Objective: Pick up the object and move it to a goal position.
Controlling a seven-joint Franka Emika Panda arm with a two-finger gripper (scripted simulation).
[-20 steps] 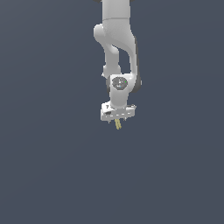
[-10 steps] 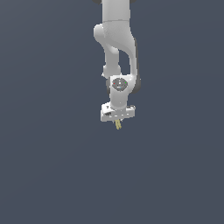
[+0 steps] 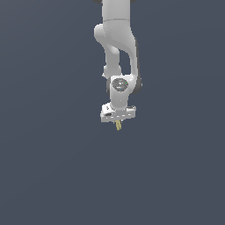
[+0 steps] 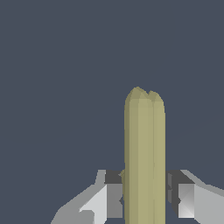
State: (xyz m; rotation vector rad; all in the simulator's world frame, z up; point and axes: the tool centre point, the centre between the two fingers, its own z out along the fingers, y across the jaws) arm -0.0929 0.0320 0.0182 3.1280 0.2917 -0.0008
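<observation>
The object is a thin yellowish-olive stick (image 3: 118, 125). It hangs from under the white gripper (image 3: 117, 122) in the exterior view, near the picture's middle. The gripper is shut on it. In the wrist view the stick (image 4: 144, 157) fills the space between the two fingers (image 4: 114, 197), which press on its two sides. Its free end points away from the hand. The arm hangs down from the top of the exterior view. No goal marker shows.
A plain dark grey-blue background lies all around the arm in both views. No other object or edge shows.
</observation>
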